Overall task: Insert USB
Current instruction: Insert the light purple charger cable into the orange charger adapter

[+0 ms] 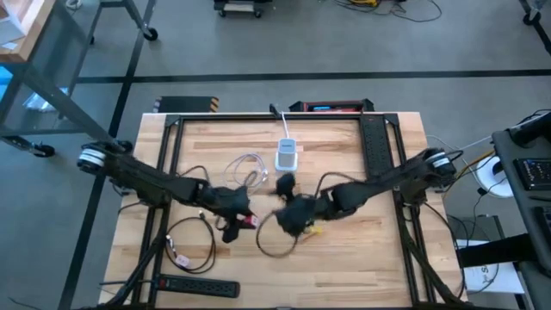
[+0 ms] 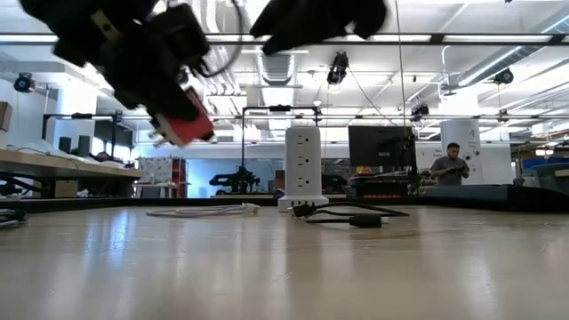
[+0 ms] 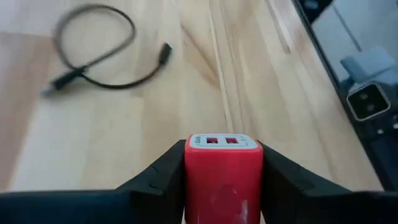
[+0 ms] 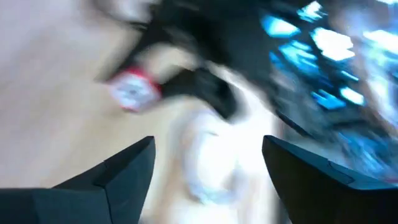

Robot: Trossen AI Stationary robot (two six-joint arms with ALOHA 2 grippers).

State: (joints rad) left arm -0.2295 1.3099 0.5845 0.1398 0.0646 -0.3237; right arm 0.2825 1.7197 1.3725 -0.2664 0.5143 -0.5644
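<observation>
Wooden desk, centre: left gripper is clamping red USB charger; right gripper is hovering spread wide, empty.

In the right wrist view we see mostly smear: the red charger is a soft blob beside a dark shape that may be the left gripper. In the left wrist view, the charger's lower body runs off the picture's edge, and beyond the charger the black cable is blurred; we cannot read its plug.
</observation>
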